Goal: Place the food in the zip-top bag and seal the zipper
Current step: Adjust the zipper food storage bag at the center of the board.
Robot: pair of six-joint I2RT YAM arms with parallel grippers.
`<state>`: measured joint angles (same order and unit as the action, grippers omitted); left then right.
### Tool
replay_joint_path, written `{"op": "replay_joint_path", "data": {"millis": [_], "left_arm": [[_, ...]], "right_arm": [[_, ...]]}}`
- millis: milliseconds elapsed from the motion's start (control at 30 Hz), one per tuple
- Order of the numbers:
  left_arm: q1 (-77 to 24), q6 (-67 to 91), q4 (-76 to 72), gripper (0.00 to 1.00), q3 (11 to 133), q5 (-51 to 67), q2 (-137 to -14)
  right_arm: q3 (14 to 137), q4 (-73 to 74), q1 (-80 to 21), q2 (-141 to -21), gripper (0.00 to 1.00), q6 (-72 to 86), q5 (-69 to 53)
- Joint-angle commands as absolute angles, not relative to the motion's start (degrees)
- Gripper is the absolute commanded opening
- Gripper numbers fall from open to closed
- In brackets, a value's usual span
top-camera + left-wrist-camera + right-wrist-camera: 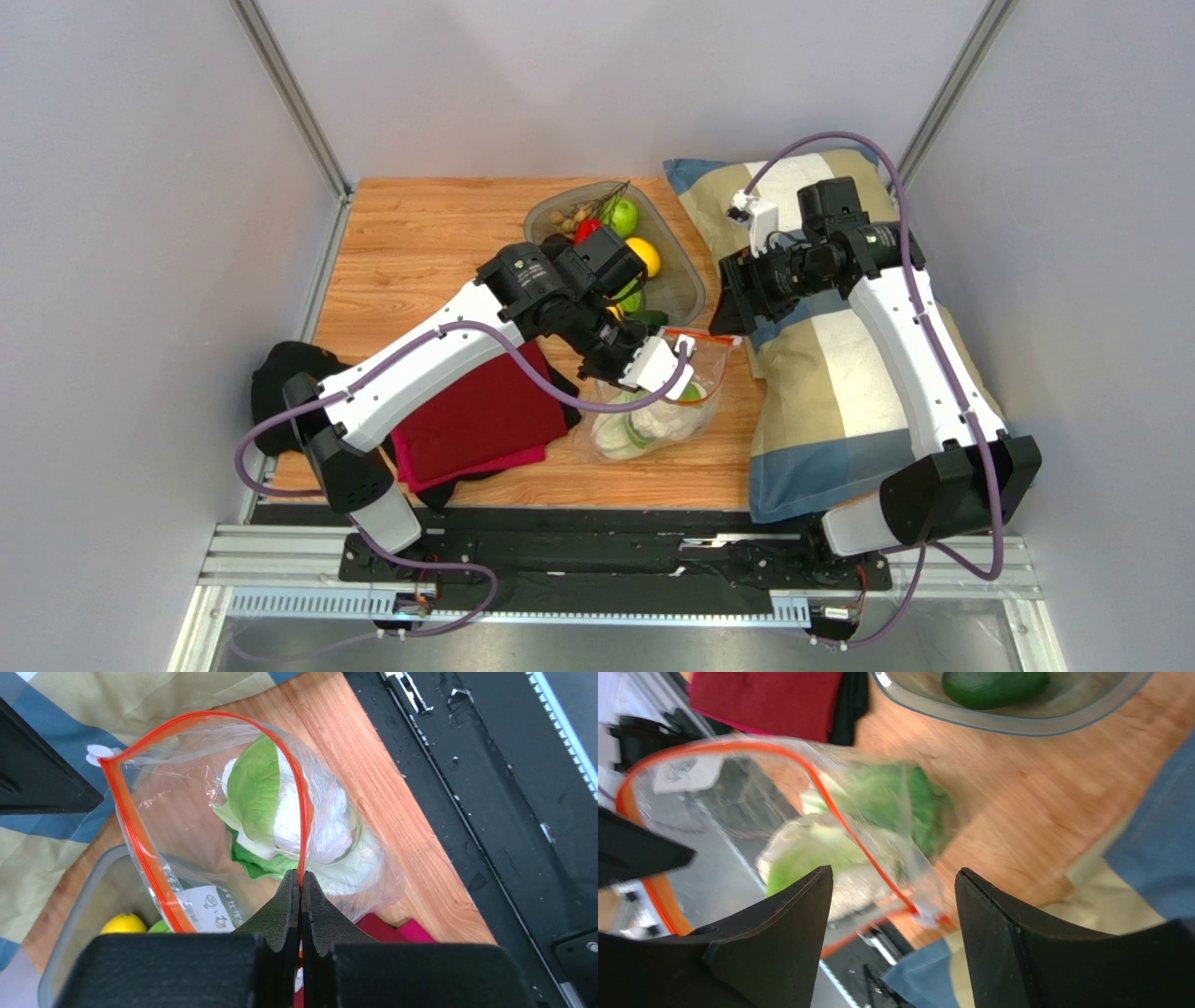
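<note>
The wooden tabletop (421,238) carries a grey oval tray (687,287) at the far centre; a blue-and-beige checked cushion (828,406) covers its right side; a red cloth (470,420) lies partly over a black cloth (281,378) at near left; the zip-top bag (659,420) rests near the centre, between cloth and cushion.

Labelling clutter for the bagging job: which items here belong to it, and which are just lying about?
Job: zip-top bag, zipper, cabbage, cauliflower, yellow fruit.
Lying about: tray, green fruit, red pepper, red cloth, pillow.
</note>
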<state>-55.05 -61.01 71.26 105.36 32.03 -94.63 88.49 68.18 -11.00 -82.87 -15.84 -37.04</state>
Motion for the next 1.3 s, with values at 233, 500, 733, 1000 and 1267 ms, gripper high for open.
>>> {"op": "replay_joint_path", "data": {"millis": [233, 500, 733, 1000, 1267], "left_arm": [[-54.1, -62.1, 69.0, 0.0, 99.8, 38.9, -90.0], [-49.9, -59.2, 67.9, 0.0, 98.4, 41.9, -89.9], [-48.6, -58.2, 66.5, 0.0, 96.9, 43.2, -89.4], [-46.6, -56.7, 65.8, 0.0, 96.9, 45.3, -89.1], [-44.2, -54.9, 63.0, 0.0, 94.0, 48.1, -87.4]], "right_arm": [[90.0, 71.5, -16.5, -84.9, 0.74, -24.7, -26.6], [90.4, 78.4, -18.5, -85.9, 0.69, -27.8, -28.5], [94.1, 82.0, -19.4, -87.0, 0.82, -26.6, -31.8], [90.4, 82.2, -19.4, -89.1, 0.77, -24.3, -26.7], [88.7, 83.0, -19.3, -88.9, 0.56, -24.3, -23.4]]}}
